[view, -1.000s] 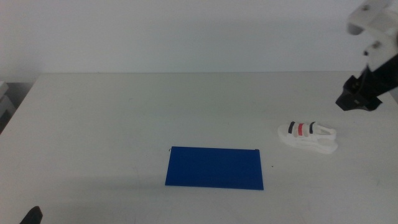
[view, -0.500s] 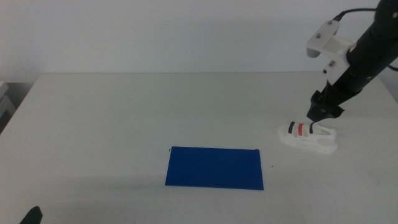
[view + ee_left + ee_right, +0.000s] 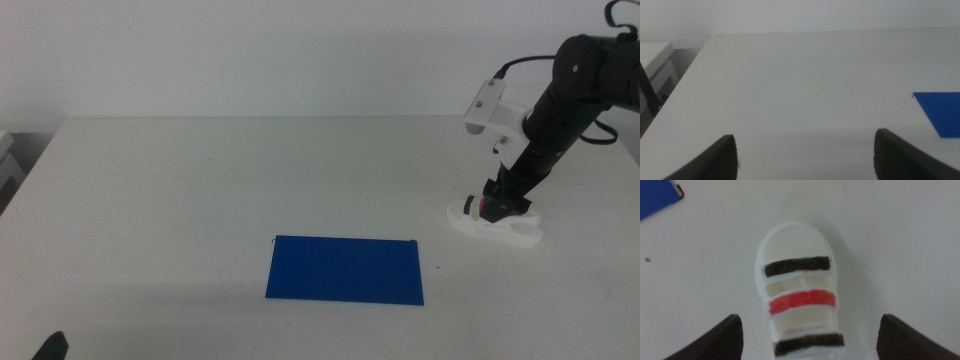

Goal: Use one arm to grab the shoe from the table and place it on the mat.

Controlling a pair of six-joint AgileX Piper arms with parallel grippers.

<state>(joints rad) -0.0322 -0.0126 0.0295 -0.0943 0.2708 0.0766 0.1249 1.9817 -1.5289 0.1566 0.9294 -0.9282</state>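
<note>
The shoe, white with two black straps and one red, lies on the table at the right, apart from the dark blue mat near the front middle. The right arm reaches down from the right, and my right gripper is right over the shoe. In the right wrist view the shoe lies between the two wide-apart jaws of the right gripper, which is open. My left gripper is open and empty, waiting at the front left corner.
A corner of the mat shows in the left wrist view and in the right wrist view. A white-grey box-like object stands off the table's left edge. A pale wall lies behind the table.
The right arm has come in from the far right and lowered, bringing its gripper from above and beside the shoe down onto it. The shoe and mat have not moved.
</note>
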